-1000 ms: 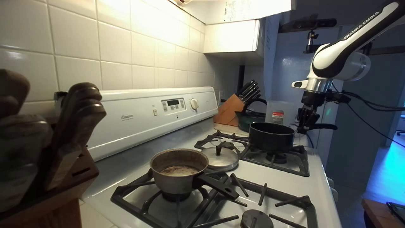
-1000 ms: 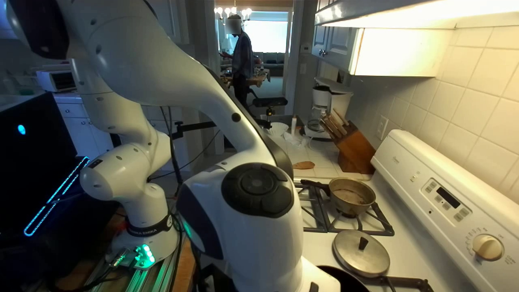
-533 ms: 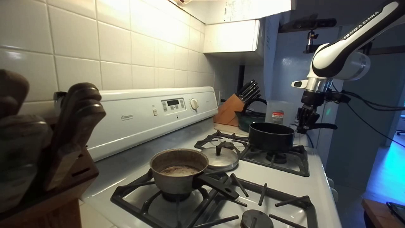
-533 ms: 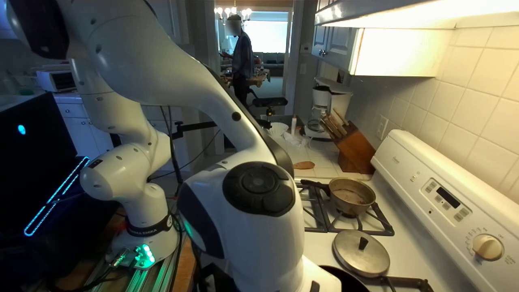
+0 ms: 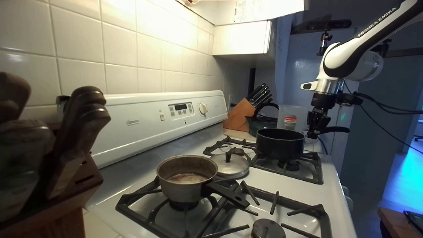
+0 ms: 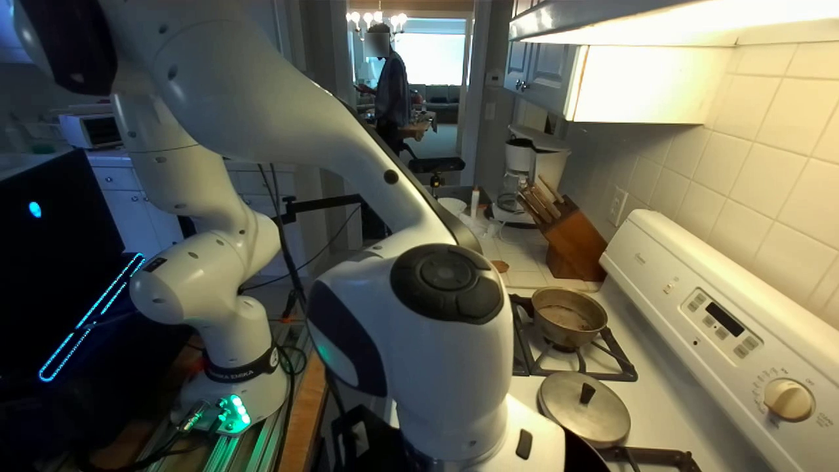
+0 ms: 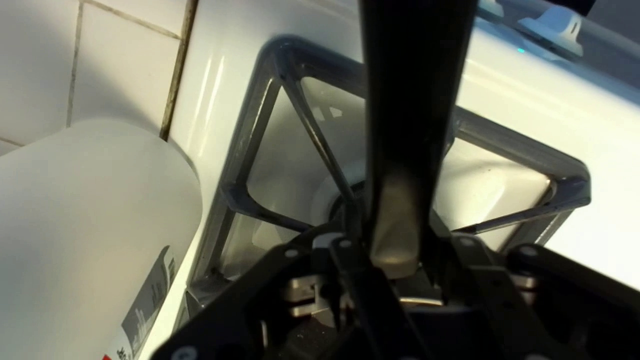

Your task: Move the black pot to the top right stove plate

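The black pot (image 5: 281,145) hangs over the front burner at the far end of the stove in an exterior view. The burner cap shows below it, so it looks slightly raised. Only a piece of the pot (image 6: 585,455) shows in an exterior view, where the arm hides the gripper. My gripper (image 5: 312,134) is shut on the pot's handle (image 5: 333,129). In the wrist view the gripper (image 7: 392,225) has its fingers on both sides of the handle (image 7: 417,90). The top right stove plate (image 5: 237,151), at the back beside the pot, is partly hidden by a silvery lid (image 5: 229,165).
A steel saucepan (image 5: 186,191) stands on a back burner at the near end, handle pointing forward. A wooden knife block (image 5: 238,115), a green kettle (image 5: 262,125) and a whitish canister (image 5: 291,120) stand beyond the stove. The control panel (image 5: 155,122) rises behind it.
In the last half second the arm, gripper and pot have moved a little toward the stove's back panel. The pot also sits slightly lower in the picture. The grip on the handle looks unchanged.
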